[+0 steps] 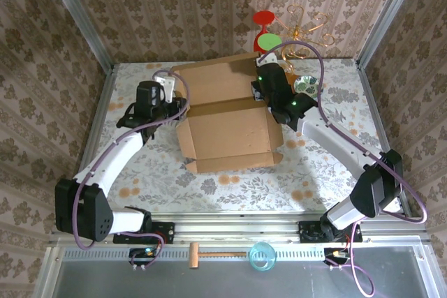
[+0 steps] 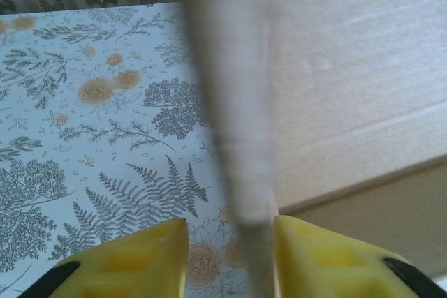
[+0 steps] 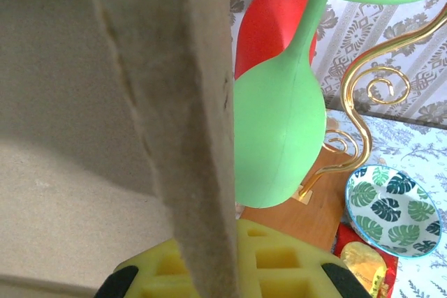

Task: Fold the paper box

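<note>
Nearest, a wooden mallet (image 1: 209, 252) and a blue cup (image 1: 262, 256) sit on the front rail. Mid-table, the paper box (image 1: 230, 130) lies half-folded with its tray open. At its left flap edge the left gripper (image 2: 230, 259) straddles the cardboard, jaws apart with a gap on one side; the right gripper (image 3: 213, 270) is clamped on the rear right flap edge, with a green goblet (image 3: 279, 130), a red goblet (image 3: 269, 19) and a leaf-print bowl (image 3: 391, 207) behind.

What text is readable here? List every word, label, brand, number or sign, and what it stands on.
No text can be read.
The paper box is plain, unprinted cardboard.
The red-and-gold packet beside the leaf-patterned bowl is too blurred to tell any print.
</note>
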You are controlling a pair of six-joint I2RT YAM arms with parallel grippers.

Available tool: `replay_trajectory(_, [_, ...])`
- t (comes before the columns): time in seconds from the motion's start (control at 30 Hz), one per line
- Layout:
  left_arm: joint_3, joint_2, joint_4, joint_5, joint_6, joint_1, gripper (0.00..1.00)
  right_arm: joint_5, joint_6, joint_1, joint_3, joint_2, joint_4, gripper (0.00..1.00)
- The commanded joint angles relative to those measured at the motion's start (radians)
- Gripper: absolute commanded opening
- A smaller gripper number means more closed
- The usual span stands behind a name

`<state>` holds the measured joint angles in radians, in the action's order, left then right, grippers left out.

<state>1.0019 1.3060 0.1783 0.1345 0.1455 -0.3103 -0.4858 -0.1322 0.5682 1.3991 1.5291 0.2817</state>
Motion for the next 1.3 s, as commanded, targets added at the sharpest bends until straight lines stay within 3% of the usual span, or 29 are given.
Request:
replay_trajectory(0.0, [-0.010,-0.019,-0.033,0.039,-0.009,0.025,0.41,0.018,-0.008,0.005,-0.012,-0.043,0.020,0.00])
replay_trajectory(0.43, [0.019,-0.027,-0.068,0.037,-0.042,0.048,0.47,0.026,-0.013,0.015,-0.005,-0.031,0.051,0.00])
replay_trajectory(0.5, [0.020,-0.024,-0.068,0.041,-0.042,0.050,0.40,0.028,-0.018,0.019,-0.005,-0.031,0.052,0.00])
replay_trajectory(0.57, [0.021,-0.015,-0.068,0.046,-0.038,0.051,0.24,0.029,-0.021,0.023,-0.001,-0.031,0.053,0.00])
replay_trajectory(0.67, [0.021,-0.007,-0.065,0.013,-0.025,0.048,0.08,0.031,-0.020,0.034,0.004,-0.030,0.053,0.00])
replay_trajectory(0.8, [0.024,0.004,-0.050,-0.060,-0.007,0.041,0.00,0.009,-0.023,0.052,0.010,-0.030,0.061,0.00])
replay_trajectory(1.0, [0.033,0.008,0.014,-0.300,0.043,-0.015,0.00,-0.132,-0.086,0.106,0.024,-0.026,0.100,0.00])
replay_trajectory(1.17, [0.013,-0.006,-0.011,-0.311,0.044,-0.041,0.00,-0.119,-0.102,0.119,0.005,-0.034,0.084,0.00])
replay_trajectory(1.27, [-0.022,-0.030,-0.072,-0.216,0.035,-0.011,0.26,-0.098,-0.084,0.118,0.000,-0.039,0.073,0.00])
